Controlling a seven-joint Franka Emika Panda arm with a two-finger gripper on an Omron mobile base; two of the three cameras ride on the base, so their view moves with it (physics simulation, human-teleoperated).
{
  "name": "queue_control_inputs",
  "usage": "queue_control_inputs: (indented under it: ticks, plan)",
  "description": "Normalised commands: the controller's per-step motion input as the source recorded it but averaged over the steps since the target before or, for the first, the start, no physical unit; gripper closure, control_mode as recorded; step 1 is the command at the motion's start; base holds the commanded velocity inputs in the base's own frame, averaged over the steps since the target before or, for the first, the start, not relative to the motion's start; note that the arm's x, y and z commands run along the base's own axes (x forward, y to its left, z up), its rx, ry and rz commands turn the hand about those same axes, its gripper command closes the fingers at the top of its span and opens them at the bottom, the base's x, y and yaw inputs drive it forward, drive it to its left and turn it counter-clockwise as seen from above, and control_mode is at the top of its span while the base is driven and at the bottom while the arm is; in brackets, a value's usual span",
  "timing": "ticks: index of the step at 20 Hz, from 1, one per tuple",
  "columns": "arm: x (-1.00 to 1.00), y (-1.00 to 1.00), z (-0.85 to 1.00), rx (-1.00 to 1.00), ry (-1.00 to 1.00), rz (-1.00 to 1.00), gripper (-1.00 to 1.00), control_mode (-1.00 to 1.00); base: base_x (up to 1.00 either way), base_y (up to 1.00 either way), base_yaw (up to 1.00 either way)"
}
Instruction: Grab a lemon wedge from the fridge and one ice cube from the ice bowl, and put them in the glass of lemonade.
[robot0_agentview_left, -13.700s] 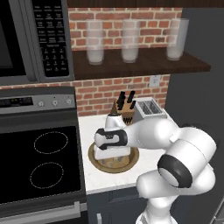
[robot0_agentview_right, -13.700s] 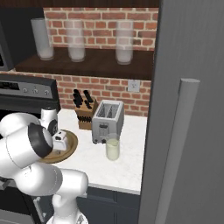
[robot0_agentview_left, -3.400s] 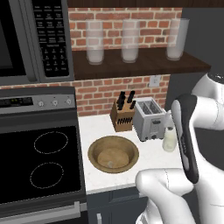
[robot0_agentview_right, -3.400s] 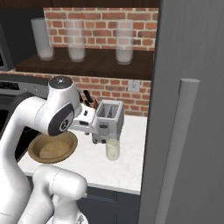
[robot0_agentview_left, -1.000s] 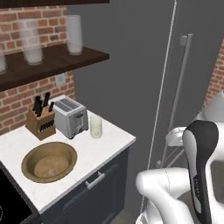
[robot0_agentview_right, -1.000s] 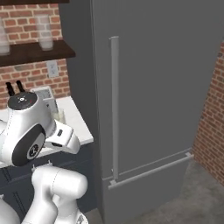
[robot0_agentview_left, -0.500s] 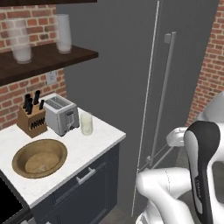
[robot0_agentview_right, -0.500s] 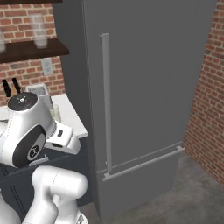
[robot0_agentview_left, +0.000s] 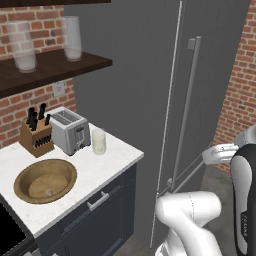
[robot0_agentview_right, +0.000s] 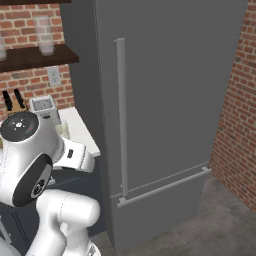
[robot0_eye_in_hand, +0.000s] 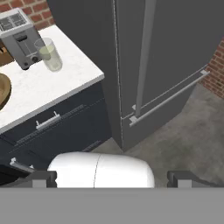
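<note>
The pincer (robot0_eye_in_hand: 106, 179) sits at the bottom of the hand view with its two dark tips far apart at either edge, so it reads as spread wide and holding nothing. It looks down on the floor and the foot of the fridge (robot0_eye_in_hand: 166, 52).

The fridge is shut. Its long vertical bar handle (robot0_agentview_right: 121, 115) runs down the upper door, and a horizontal bar marks the lower drawer. The lemon wedge is judged to be inside and cannot be seen while the door is closed.

The step in hand is judged to be opening the fridge. To do it well:
- Raise the pincer from about counter level to the middle of the bar handle.
- Turn the hand so the tips straddle the bar from both sides, not the gap behind it alone.
- Close firmly before pulling, then draw along the arc of the door, away from the hinge side.
- Keep the elbow away from the counter (robot0_agentview_left: 112, 160) edge, which stands just beside the fridge.

Farther off on the counter stand the glass of lemonade (robot0_agentview_left: 99, 142), just beside the toaster (robot0_agentview_left: 70, 131), and the knife block (robot0_agentview_left: 37, 134). The ice bowl (robot0_agentview_left: 45, 180) lies nearer the front edge, with a small pale ice cube (robot0_agentview_left: 48, 191) inside.
</note>
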Motion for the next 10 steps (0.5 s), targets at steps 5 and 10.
queue_control_inputs:
  ticks: [5, 10]
  plan:
    - [0.13, -0.24, 0.58, -0.14, -0.24, 0.15, -1.0, -1.0, 0.0, 0.0, 0.0]
    - [0.83, -0.52, 0.66, -0.05, 0.05, 0.21, -1.0, -1.0, 0.0, 0.0, 0.0]
